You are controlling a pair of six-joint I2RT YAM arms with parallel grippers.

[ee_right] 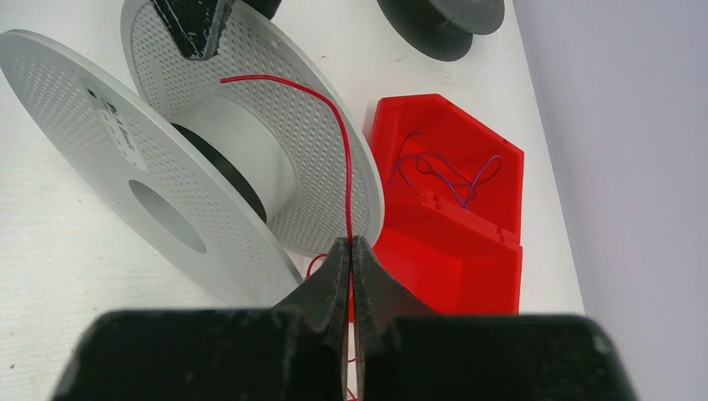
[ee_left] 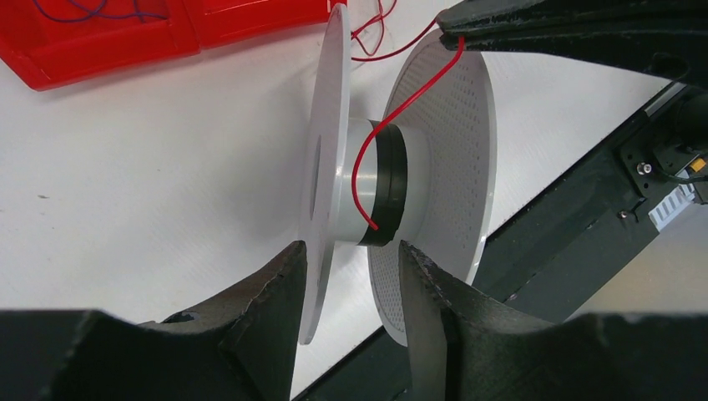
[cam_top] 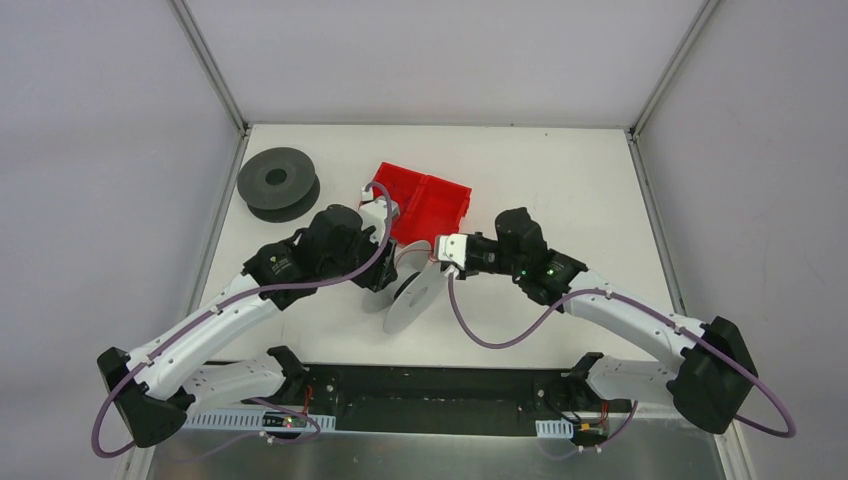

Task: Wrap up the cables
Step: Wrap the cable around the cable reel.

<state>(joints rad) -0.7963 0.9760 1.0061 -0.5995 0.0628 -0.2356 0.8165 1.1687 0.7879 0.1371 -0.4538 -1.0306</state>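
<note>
A white spool (cam_top: 412,295) stands tilted on its rims at the table's middle. A thin red cable (ee_right: 346,150) reaches over its hub (ee_left: 388,192), the cable's end free in the air. My right gripper (ee_right: 351,244) is shut on that cable just beside the spool; in the left wrist view the right gripper (ee_left: 455,33) shows at the top. My left gripper (ee_left: 351,255) is open and straddles one flange (ee_left: 326,125), with one fingertip (ee_right: 196,29) between the flanges. More red cable (ee_left: 376,33) lies loose behind the spool.
A red bin (cam_top: 425,200) sits just behind the spool, with thin purple-blue wires (ee_right: 447,171) inside. A dark grey spool (cam_top: 278,182) lies flat at the far left. Grey walls close the table's sides and back.
</note>
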